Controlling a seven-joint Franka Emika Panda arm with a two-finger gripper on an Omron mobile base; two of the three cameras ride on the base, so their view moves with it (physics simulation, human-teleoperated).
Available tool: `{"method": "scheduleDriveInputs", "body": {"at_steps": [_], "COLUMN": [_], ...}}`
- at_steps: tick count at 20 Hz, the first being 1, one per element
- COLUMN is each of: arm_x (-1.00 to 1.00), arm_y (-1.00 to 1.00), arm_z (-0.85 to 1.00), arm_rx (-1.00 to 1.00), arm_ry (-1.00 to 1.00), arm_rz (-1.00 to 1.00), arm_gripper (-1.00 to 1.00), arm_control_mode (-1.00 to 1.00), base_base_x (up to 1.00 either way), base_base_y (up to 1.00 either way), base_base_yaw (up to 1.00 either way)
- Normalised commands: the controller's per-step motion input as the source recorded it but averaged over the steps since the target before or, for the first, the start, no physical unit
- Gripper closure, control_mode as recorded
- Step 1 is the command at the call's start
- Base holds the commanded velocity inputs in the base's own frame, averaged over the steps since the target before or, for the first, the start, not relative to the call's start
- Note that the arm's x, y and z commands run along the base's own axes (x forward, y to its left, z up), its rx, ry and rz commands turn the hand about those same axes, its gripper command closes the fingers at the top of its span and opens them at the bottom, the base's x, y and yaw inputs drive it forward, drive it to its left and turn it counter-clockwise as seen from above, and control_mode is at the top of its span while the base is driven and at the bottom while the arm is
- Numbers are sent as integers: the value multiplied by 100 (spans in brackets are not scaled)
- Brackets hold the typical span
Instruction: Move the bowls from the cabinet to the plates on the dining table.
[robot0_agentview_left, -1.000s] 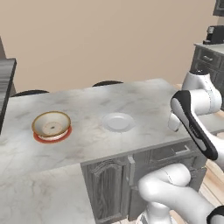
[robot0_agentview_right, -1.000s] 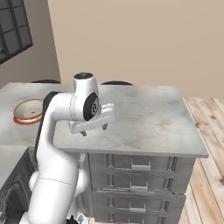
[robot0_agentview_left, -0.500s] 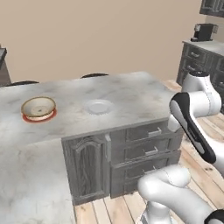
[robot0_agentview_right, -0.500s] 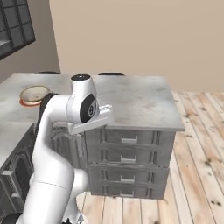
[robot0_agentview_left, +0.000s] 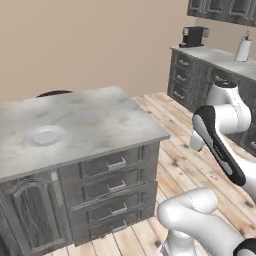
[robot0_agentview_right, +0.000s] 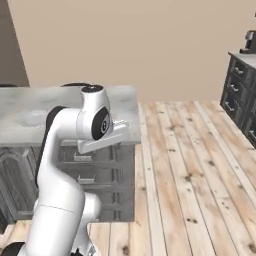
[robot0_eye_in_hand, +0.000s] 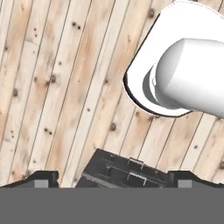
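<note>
The dining table with its marble top stands at the left, and the plain pale plate lies on it with nothing on it. From the other side, the same table and plate sit behind my arm. The bowls are out of view. Dark grey wall cabinet doors show at the top right corner. My gripper points down at the wooden floor, open, its fingertips wide apart with nothing between them.
A kitchen counter on grey drawer units runs along the right, with a black coffee machine and a paper towel roll. Wooden floor lies between it and the table. The table's drawer fronts face me.
The base has turned right, so the whole scene slid left. The bowl on the red-rimmed plate left the picture and the kitchen counter came in. The gripper stays open.
</note>
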Motion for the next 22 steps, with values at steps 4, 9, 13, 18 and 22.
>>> {"method": "scheduleDriveInputs", "body": {"at_steps": [4,9,13,18,22], "arm_x": [0,0,0,0,0], "arm_y": [0,0,0,0,0], "arm_z": [0,0,0,0,0], "arm_rx": [0,0,0,0,0], "arm_ry": [0,0,0,0,0], "arm_rz": [0,0,0,0,0], "arm_gripper": [-100,-100,-100,-100,-100], "arm_control_mode": [100,100,100,100,100], "base_base_x": [0,1,13,23,35], "base_base_y": [-100,-100,-100,-99,-67], "base_base_yaw": [-26,-24,-22,-16,-12]}}
